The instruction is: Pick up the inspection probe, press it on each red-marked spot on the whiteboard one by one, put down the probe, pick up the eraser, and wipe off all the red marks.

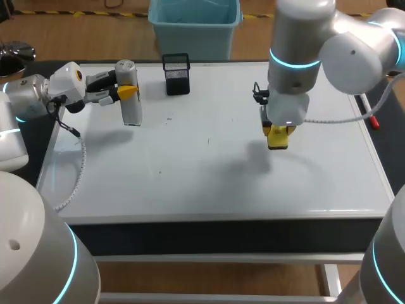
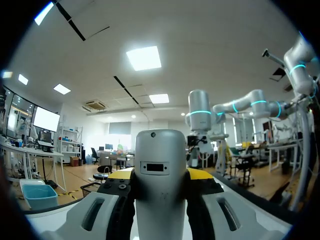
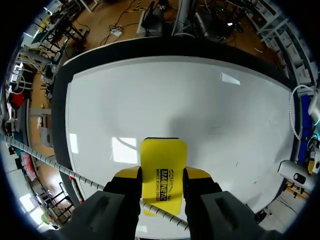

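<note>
The left gripper (image 1: 127, 92) is closed tight on the inspection probe (image 1: 131, 111), near the far left corner of the whiteboard (image 1: 209, 180). The right gripper (image 3: 162, 181) clamps the eraser (image 3: 163, 159) over the whiteboard, toward its right edge.

- Both our arms, left arm (image 1: 25, 101) and right arm (image 1: 294, 44), are fat rounded tubes in pale grey-white, with glowing cyan rings at the joints.
- The left gripper (image 1: 126, 83) and right gripper (image 3: 162, 176) have light grey slotted housings, black fingers and bright yellow tips.
- Our left wrist has a round yellow-ringed spot.
- Each wrist has a white coiled cable (image 1: 81, 168).
</note>
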### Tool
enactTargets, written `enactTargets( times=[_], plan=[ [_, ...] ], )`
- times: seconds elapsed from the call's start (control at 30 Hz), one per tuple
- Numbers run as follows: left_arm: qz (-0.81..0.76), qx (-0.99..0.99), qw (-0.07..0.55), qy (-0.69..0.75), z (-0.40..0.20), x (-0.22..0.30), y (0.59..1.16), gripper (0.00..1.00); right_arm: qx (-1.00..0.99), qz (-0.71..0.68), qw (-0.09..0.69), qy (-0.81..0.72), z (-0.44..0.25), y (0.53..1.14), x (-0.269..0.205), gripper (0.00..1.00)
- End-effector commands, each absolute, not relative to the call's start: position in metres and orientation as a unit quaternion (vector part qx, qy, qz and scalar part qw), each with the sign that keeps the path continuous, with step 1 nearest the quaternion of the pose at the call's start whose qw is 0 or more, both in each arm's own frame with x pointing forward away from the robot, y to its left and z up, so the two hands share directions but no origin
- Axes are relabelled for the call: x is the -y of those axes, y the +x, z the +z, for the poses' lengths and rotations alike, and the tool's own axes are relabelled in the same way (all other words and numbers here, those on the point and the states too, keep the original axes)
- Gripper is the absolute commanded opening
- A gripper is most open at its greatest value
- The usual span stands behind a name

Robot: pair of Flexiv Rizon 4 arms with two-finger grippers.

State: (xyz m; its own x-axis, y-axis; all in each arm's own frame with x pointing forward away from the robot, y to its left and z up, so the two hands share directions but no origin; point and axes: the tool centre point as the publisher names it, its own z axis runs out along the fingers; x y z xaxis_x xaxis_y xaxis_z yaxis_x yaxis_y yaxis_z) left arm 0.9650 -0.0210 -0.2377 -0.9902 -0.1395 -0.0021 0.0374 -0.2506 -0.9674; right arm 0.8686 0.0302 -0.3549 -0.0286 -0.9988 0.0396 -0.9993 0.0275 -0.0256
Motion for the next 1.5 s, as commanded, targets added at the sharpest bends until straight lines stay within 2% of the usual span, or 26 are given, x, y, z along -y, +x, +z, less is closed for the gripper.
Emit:
enactTargets(
  times=[0.03,0.43,0.93,1.5],
  plan=[
    [-0.789,-0.610,0.055,-0.041,-0.237,0.021,0.966,0.00,0.716,0.024,0.003,0.698,-0.353,0.867,-0.027,0.00],
    [-0.789,-0.610,0.055,-0.041,-0.237,0.021,0.966,0.00,0.718,0.022,0.002,0.696,-0.358,0.874,-0.019,0.00],
    [-0.789,-0.610,0.055,-0.041,-0.237,0.021,0.966,0.00,0.683,0.040,0.001,0.729,-0.355,1.006,0.014,0.00],
    [-0.789,-0.610,0.055,-0.041,-0.237,0.021,0.966,0.00,0.688,0.006,0.025,0.725,-0.358,1.135,-0.020,0.00]
  ],
)
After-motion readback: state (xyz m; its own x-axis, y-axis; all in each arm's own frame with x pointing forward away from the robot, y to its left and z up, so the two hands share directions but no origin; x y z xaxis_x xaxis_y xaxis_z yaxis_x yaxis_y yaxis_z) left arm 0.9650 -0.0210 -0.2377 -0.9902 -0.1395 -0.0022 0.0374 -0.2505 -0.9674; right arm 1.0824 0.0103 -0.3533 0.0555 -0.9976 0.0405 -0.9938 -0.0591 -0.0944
